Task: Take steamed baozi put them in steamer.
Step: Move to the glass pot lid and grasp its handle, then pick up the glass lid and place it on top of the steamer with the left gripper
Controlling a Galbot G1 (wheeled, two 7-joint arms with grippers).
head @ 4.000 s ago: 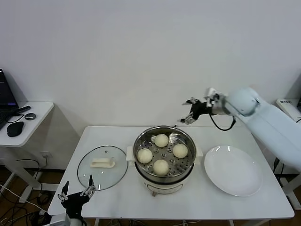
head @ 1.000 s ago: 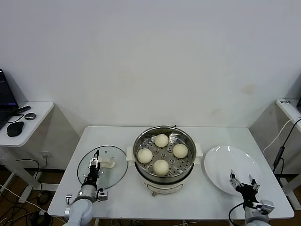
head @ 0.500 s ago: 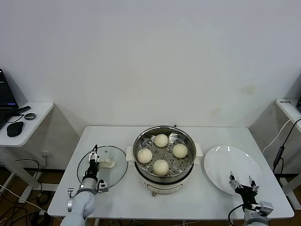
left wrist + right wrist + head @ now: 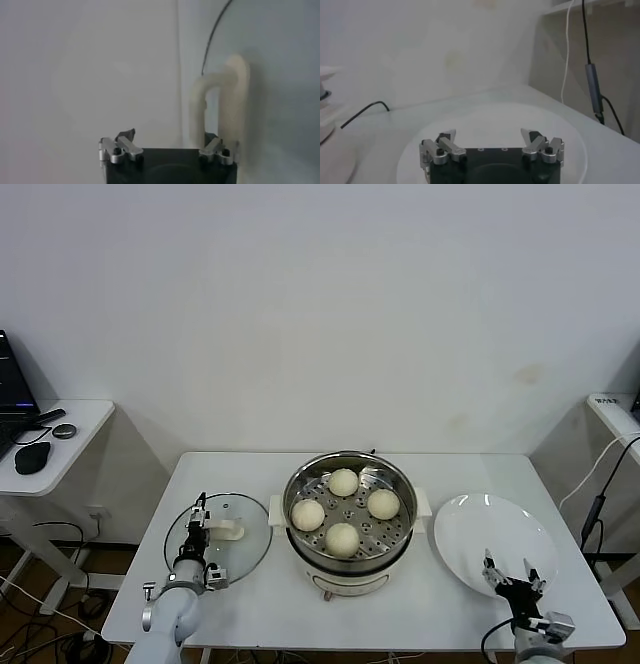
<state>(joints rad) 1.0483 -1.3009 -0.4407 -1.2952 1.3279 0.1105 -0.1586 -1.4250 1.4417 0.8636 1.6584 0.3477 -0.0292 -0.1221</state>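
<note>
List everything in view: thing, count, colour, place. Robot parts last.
steamed baozi: four, cream-white, on the perforated tray inside the steamer
steamer: one, shiny steel with white handles, table centre
glass lid: one, clear with white handle, left of the steamer
plate: one, white, right of the steamer
table: one, white
side desk: one, white, far left, holding a mouse
left gripper: over the lid's handle
right gripper: open, at the plate's near edge
</note>
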